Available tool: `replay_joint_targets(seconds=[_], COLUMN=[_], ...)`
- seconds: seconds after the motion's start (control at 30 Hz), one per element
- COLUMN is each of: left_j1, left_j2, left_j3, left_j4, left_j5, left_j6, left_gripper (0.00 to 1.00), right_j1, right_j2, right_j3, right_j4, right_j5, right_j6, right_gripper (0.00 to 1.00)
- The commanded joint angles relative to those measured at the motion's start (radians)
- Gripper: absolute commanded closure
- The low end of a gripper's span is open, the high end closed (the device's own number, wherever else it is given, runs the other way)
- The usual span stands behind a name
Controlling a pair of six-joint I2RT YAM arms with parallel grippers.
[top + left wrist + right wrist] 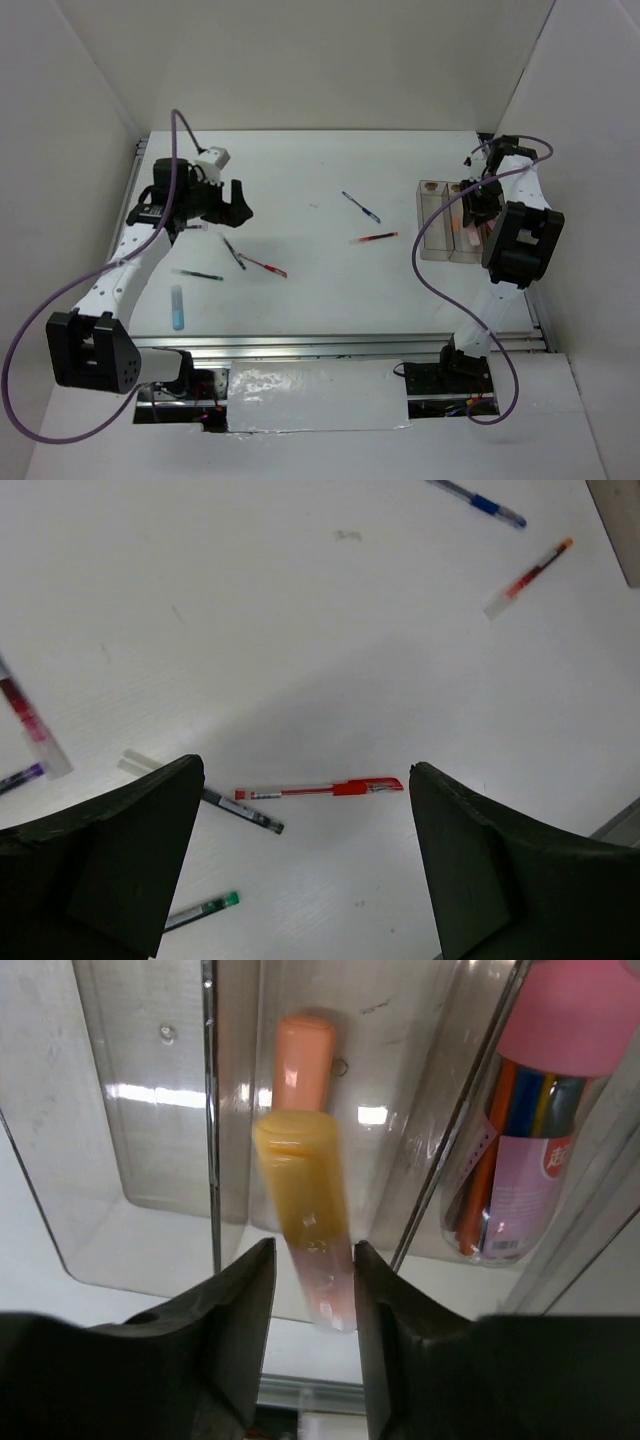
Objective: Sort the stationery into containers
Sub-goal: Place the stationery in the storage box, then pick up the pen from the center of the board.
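Clear bins (140, 1160) below; right claw (312, 1250) barely parted around blurred marker (300, 1175).

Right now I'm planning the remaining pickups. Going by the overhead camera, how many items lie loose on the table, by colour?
Red pens: 2
Blue pen: 1
Dark pens: 2
Light-blue marker: 1
Total: 6
Not counted: the left wrist camera also shows a red-and-pink marker and a purple-tipped piece, both at least partly hidden from overhead.

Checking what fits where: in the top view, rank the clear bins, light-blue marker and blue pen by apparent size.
Largest: the clear bins.
Then the light-blue marker and blue pen: similar length, marker thicker, too close to rank.
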Motion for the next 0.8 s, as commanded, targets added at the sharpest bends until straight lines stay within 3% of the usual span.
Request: replay_joint_targets(seconds=[0.0,0.1,0.33,0.53,0.77], left_j1=[-0.089,-0.186,-0.422,-0.497,-0.554], left_j2=[0.070,0.156,0.447,0.715,0.938], left_j3=[0.081,0.123,0.285,0.524,0.707], left_j4=[-0.011,-0.003,0.070,0.138,0.136], left_j5=[0.018,0.027,0.000,0.066,0.066], left_j6=[0.107,0.136,0.201,0.161,0.184], left_gripper=[0.04,0.07,0.14,0.31,0.44], right_j1=[-0.009,-0.012,-0.015,-0.015,-0.015], right_j2=[0.017,0.011,-0.128,-0.283,-0.401], right_j3=[0.005,-0.012,-0.026,-0.092,-0.131], right_j4=[0.026,0.031,-0.011,-0.078,-0.089], right_j5=[0.008,0.007,-0.100,-0.283,-0.329], right_j6=[0.034,0.041,0.024,-0.047,-0.065], right_gripper=[0.53,0.40,0.39,0.39,0.38])
